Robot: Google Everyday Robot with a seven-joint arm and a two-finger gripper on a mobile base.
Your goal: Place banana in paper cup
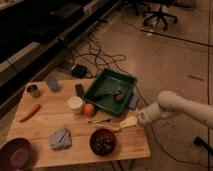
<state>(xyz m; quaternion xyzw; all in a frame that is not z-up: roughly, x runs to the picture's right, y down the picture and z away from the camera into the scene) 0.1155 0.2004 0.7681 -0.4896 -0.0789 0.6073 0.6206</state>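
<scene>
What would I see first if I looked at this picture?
Probably the big white robot arm reaching in from the right. Its gripper sits at the right edge of the wooden table, close to the pale banana. Next is the green tray at the back of the table, with the white paper cup beside its near left corner.

Hand (136, 120) at rt edge of tabletop (45, 127), jaws apart, just beside banana (122, 123). Banana lies flat btwn green tray (131, 82) & brown bowl (103, 141). Paper cup (75, 104) upright mid-tabletop, orange fruit (89, 109) just beside it. Carrot (30, 112) & metal can (33, 90) far left. Blue cloth (60, 138) left of the bowl.
</scene>
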